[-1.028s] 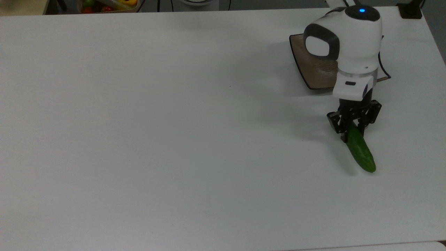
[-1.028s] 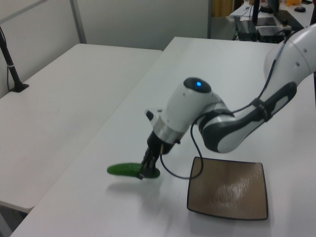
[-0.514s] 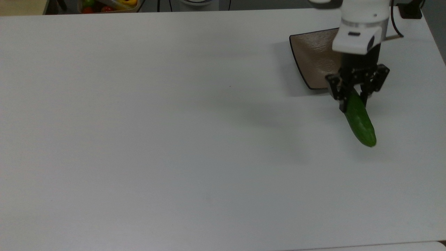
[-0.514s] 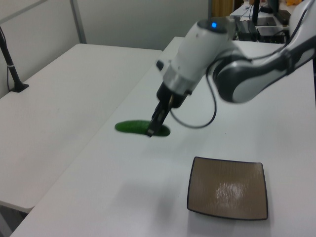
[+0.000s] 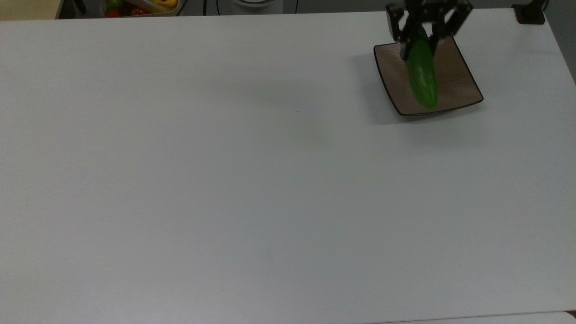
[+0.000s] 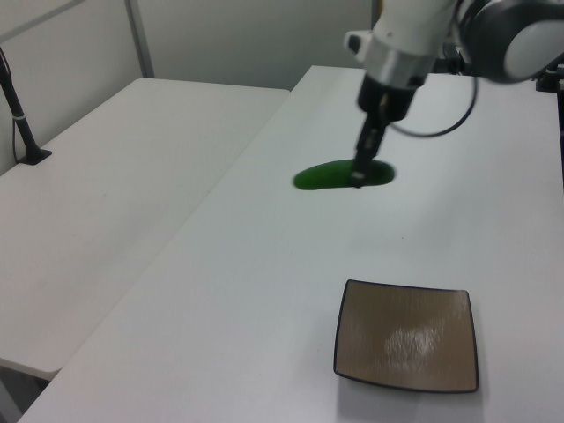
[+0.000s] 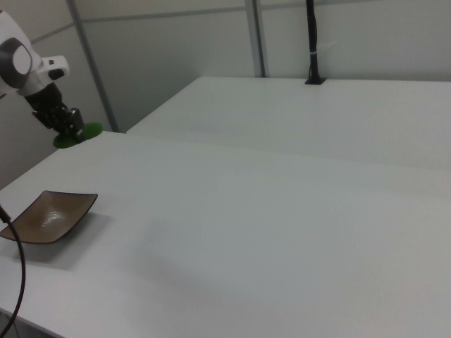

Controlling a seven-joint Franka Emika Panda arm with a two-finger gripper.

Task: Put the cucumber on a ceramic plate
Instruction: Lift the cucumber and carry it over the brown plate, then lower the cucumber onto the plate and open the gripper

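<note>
White table with a matte top; a second white table stands alongside it, with a narrow seam between them. Pale partition walls behind, and a black post rises from the second table's far edge. In the top view, a tub of coloured produce sits just past the table's far edge. Plate, square and brown, rests flat on the table near one corner, bare in the left view and the right view. Gripper points down, well above the plate, its fingers clamped partway along the cucumber. Cucumber hangs roughly level in the air, clear of the plate; its two ends stick out sideways from the gripper. In the top view the cucumber overlaps the plate.
</note>
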